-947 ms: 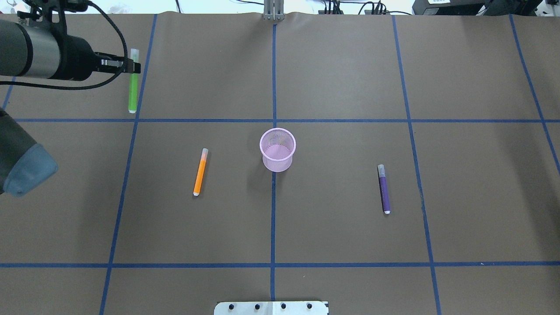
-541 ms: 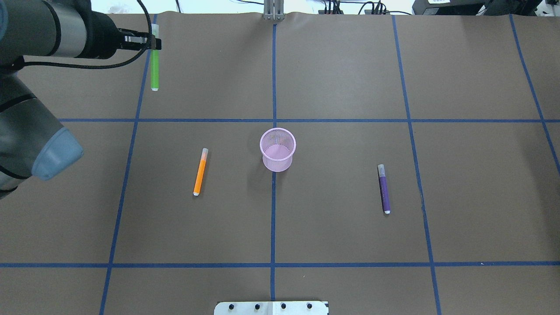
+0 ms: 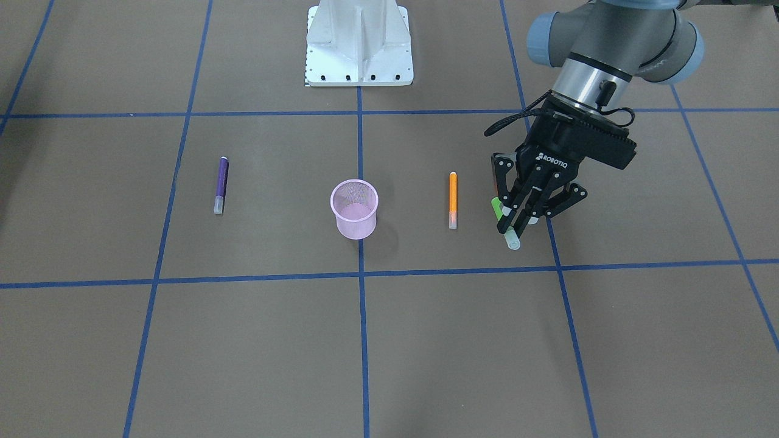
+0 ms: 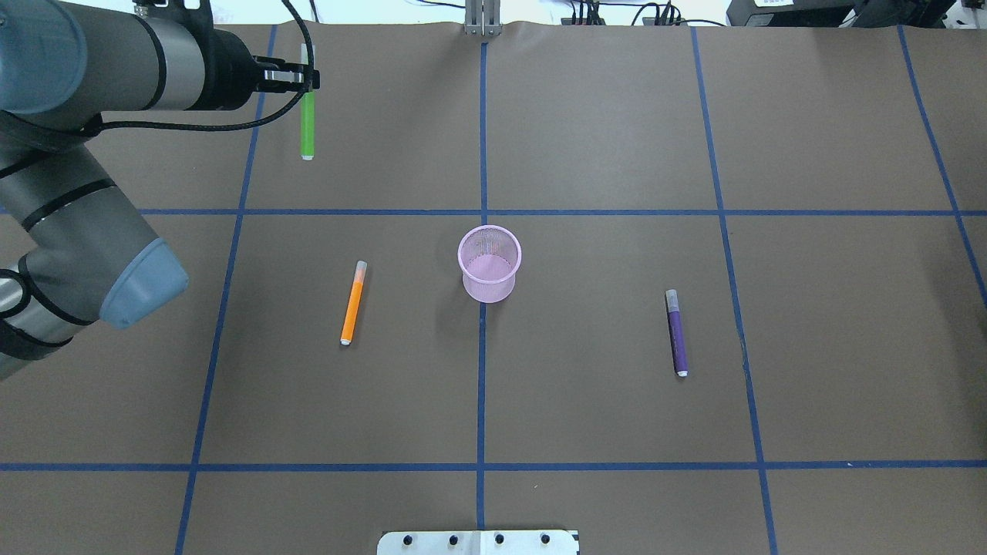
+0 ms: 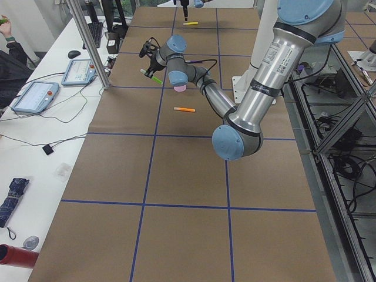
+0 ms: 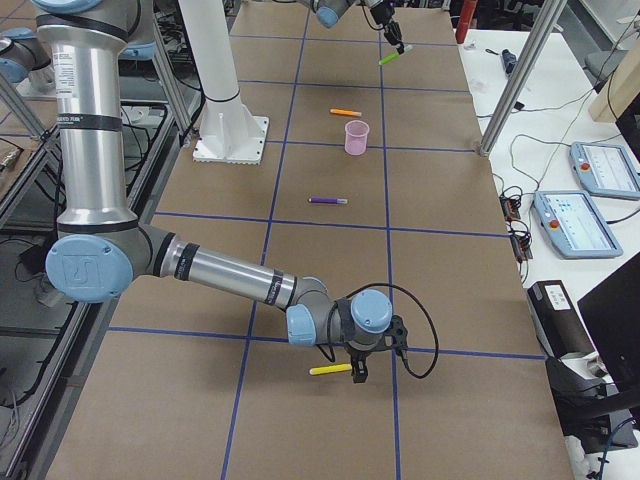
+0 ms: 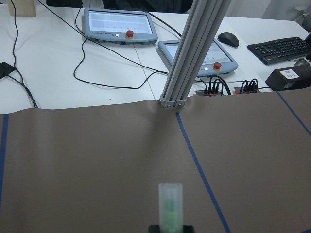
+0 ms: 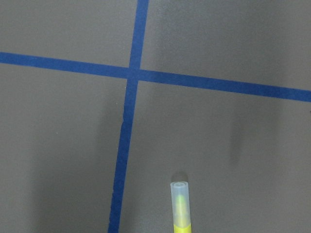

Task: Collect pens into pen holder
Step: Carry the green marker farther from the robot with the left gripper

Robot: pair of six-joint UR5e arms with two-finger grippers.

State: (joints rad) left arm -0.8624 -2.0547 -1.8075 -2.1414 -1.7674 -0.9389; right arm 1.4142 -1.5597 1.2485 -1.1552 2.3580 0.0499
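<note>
My left gripper [image 4: 308, 77] is shut on the green pen [image 4: 308, 127] near its pale cap and holds it above the table at the far left. It also shows in the front view [image 3: 515, 222], and the cap shows in the left wrist view [image 7: 170, 206]. The pink mesh pen holder [image 4: 490, 287] stands upright mid-table, with nothing seen inside. The orange pen [image 4: 352, 304] lies to its left and the purple pen [image 4: 677, 339] to its right. My right gripper [image 6: 356, 372] shows in the exterior right view, and far off in the left view; I cannot tell whether it is open or shut.
A yellow pen [image 6: 330, 369] lies beside or in the right gripper and shows in the right wrist view [image 8: 181, 206]. The robot's base plate [image 4: 478, 542] is at the near edge. An aluminium post [image 4: 482, 19] stands at the far edge.
My left gripper has carried the green pen to the right and a little farther from the robot. The other pens and the holder have not moved.
</note>
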